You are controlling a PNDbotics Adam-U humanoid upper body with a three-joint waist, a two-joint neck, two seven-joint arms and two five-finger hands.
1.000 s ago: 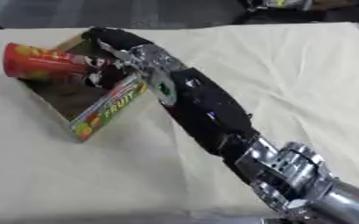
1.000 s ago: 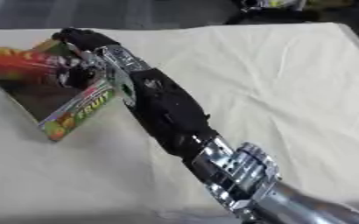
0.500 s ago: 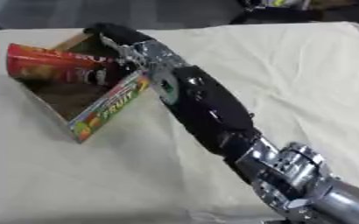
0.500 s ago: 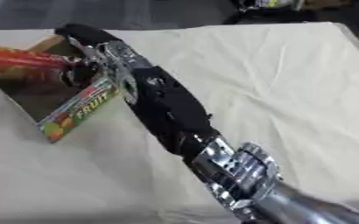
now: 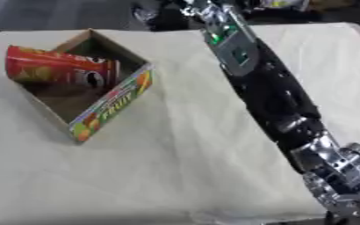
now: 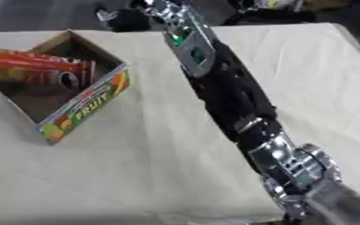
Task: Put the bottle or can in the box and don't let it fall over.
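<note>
Left eye view: a red can [image 5: 56, 69] is seen tilted across the cardboard box [image 5: 110, 107], upper left. It has been released since earlier; the right hand's state cannot be told, only its arm [image 5: 271, 94] showing.

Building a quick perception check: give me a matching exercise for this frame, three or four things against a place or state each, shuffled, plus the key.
Things:
1. red can
2. cardboard box
3. right arm
4. cloth

States:
A. covers the table, cream
B. lies tilted across the box's rim
C. open-topped, "FRUIT" on its side
D. reaches from the lower right to the far edge

Pairs: 1-B, 2-C, 3-D, 4-A
</note>
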